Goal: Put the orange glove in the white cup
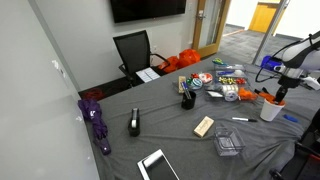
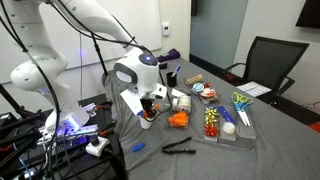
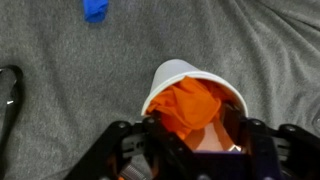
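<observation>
Wrist view: glove [image 3: 190, 105] fills the cup [image 3: 170, 73] mouth at frame centre, directly between the spread gripper [image 3: 192, 130] fingers.

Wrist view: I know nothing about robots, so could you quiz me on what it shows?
1. True or false: the white cup is empty.
2. What colour is the small object at the top edge? A red, B blue, C green.
3. Fill in: the gripper, its fingers spread wide, hangs right above the ___.
Key: 1 false, the orange glove sits inside it. 2 B. 3 cup.
</observation>
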`<state>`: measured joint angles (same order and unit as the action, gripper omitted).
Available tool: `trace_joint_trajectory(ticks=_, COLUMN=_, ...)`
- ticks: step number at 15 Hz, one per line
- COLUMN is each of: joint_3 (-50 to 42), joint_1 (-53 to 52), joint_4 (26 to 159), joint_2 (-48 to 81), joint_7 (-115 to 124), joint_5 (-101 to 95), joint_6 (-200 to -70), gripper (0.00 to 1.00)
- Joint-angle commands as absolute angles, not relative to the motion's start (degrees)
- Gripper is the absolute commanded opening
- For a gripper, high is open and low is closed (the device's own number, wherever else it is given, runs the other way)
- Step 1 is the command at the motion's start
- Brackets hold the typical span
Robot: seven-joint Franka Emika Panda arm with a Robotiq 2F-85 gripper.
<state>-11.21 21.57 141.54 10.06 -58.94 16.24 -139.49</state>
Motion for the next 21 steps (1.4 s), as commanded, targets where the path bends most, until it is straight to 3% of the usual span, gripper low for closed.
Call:
trace_joint_trajectory(ticks=1, joint_3=-11.7, joint_1=21.1, joint_4=144.9, joint_2=5.6, joint_7=-60.6, joint_5=16.2, joint_6=-140.6, gripper=0.95)
trace_joint_trajectory(ticks=5, joint_3=-12.2, joint_1=20.6, joint_4=146.5, joint_2=3.2, joint_7=-61.0, joint_5=16.1, joint_6=-140.9, gripper=0.97)
trace_joint_trajectory(ticks=6, joint_3=-12.4, joint_1=20.5, joint_4=146.8, joint_2=2.9, joint_7=-61.0, joint_5=16.0, joint_6=-141.2, gripper=0.63)
trace_joint_trajectory(ticks=8, joint_3=-12.6, joint_1=20.2, joint_4=147.3, joint_2=2.3, joint_7=-61.3, joint_5=16.0, joint_6=-141.7, gripper=0.62)
trace_joint_trajectory(ticks=15, joint_3=-13.2, joint_1=19.5, joint_4=148.2, joint_2=1.3, joint_7=-62.0, joint_5=16.2, joint_6=-142.4, gripper=0.12)
trace_joint_trajectory(ticks=17, joint_3=-13.3, joint_1=19.5, joint_4=148.4, joint_2=1.0, joint_7=-62.2, joint_5=16.3, joint_6=-142.4, gripper=0.01)
trace_joint_trajectory(ticks=19, joint_3=-13.5, joint_1=19.4, joint_4=148.4, joint_2=0.5, joint_7=-62.1, joint_5=16.2, joint_6=-141.8, gripper=0.04)
trace_joint_trajectory(ticks=20, joint_3=-13.6, joint_1=19.4, joint_4=148.4, joint_2=0.0, joint_7=-62.2, joint_5=16.2, joint_6=-141.2, gripper=0.17)
trace_joint_trajectory(ticks=21, joint_3=-13.7, joint_1=19.3, joint_4=148.4, joint_2=-0.5, joint_7=-62.1, joint_5=16.1, joint_6=-140.7, gripper=0.19)
